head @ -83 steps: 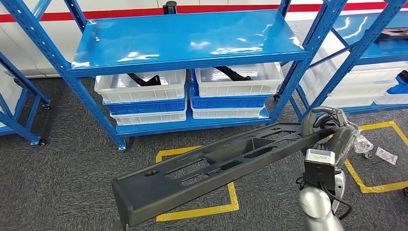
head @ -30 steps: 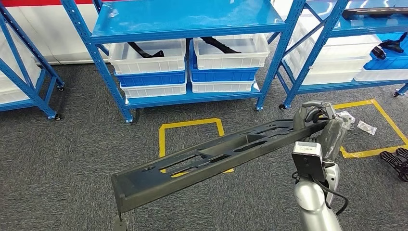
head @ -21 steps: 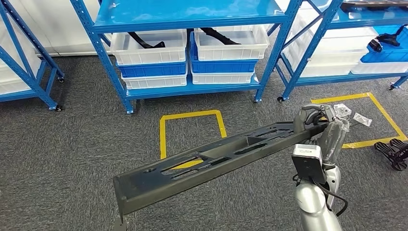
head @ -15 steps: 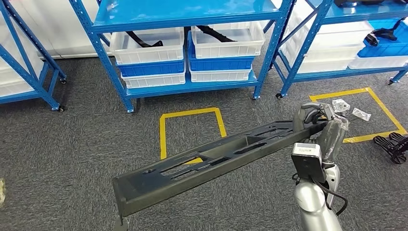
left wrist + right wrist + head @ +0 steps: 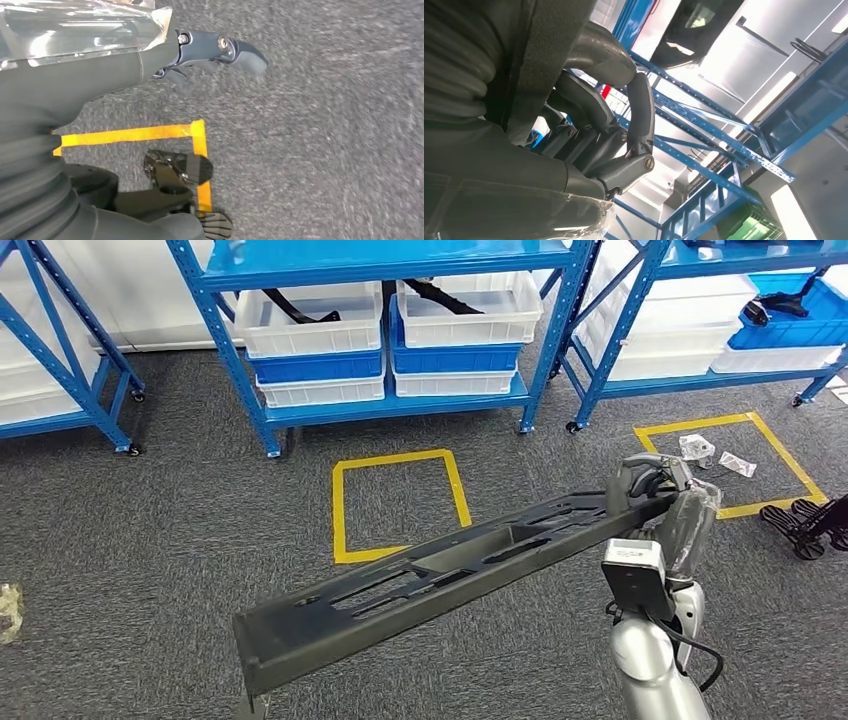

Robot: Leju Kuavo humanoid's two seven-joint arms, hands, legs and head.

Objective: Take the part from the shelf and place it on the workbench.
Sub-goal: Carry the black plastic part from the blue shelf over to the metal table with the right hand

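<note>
The part (image 5: 450,570) is a long black slotted plastic beam, carried level above the carpet across the lower head view. My right hand (image 5: 665,505) grips its right end, fingers wrapped over the top edge. The right wrist view shows those dark fingers (image 5: 624,130) curled around the beam's edge (image 5: 549,55). The beam's left end hangs low at the bottom left, with a small grey piece (image 5: 248,705) just under it. In the left wrist view my left hand (image 5: 75,75) hangs over the carpet with one dark finger (image 5: 220,47) bent; it holds nothing.
A blue shelf rack (image 5: 400,405) with white bins (image 5: 310,325) stands ahead, with more racks to the left (image 5: 70,350) and right (image 5: 680,380). Yellow tape squares (image 5: 400,505) (image 5: 740,460) mark the grey carpet. Plastic bags (image 5: 695,447) and a black object (image 5: 800,525) lie at right.
The whole view has shifted: the racks have drawn away towards the top and more carpet shows, so the camera moved back. The beam stays held in the same pose.
</note>
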